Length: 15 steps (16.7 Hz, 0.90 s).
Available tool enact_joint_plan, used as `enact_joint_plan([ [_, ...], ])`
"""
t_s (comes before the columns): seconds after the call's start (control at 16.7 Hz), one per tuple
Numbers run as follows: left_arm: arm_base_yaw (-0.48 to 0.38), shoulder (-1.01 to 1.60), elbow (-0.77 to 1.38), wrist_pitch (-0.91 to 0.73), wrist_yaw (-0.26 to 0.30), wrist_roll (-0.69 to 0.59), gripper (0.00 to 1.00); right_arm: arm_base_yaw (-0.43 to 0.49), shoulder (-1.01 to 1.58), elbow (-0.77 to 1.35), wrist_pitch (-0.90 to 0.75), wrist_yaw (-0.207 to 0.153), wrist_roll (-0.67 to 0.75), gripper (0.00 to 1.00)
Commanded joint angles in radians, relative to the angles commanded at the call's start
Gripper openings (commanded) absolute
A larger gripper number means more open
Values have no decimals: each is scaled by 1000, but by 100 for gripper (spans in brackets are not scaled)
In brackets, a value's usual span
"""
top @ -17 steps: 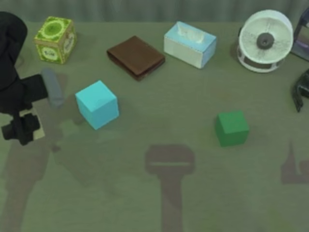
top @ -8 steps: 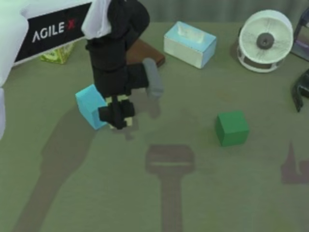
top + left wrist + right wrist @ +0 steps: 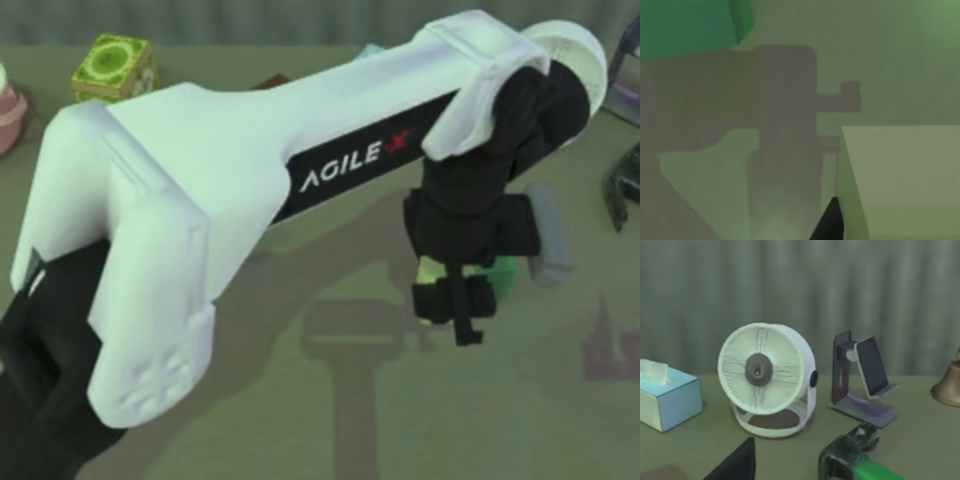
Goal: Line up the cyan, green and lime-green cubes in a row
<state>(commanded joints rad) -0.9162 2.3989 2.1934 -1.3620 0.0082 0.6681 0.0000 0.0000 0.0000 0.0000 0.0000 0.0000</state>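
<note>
L gripper (image 3: 455, 305) carries the small pale lime-green matte cube (image 3: 902, 180) pinched in its fingers, hovering right-centre just beside the mid-sized dark green matte cube (image 3: 687, 25); looks like placing step, next: lower, release in line w/ green; R arm parked far right.

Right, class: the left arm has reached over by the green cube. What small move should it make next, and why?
Probably lower straight down. The left hand appears to hold the lime-green cube close beside the green cube, not touching it, so setting it down there would start the row. The right hand sits parked at the far right.
</note>
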Motion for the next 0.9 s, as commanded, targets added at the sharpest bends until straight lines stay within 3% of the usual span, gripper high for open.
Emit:
enact_joint_plan([
  [0.42,-6,2,-9,16,0,-6,0,0,0,0,0,0,0,100],
  [0.9,-12,51,-185,237,0,-9,0,0,0,0,0,0,0,100],
])
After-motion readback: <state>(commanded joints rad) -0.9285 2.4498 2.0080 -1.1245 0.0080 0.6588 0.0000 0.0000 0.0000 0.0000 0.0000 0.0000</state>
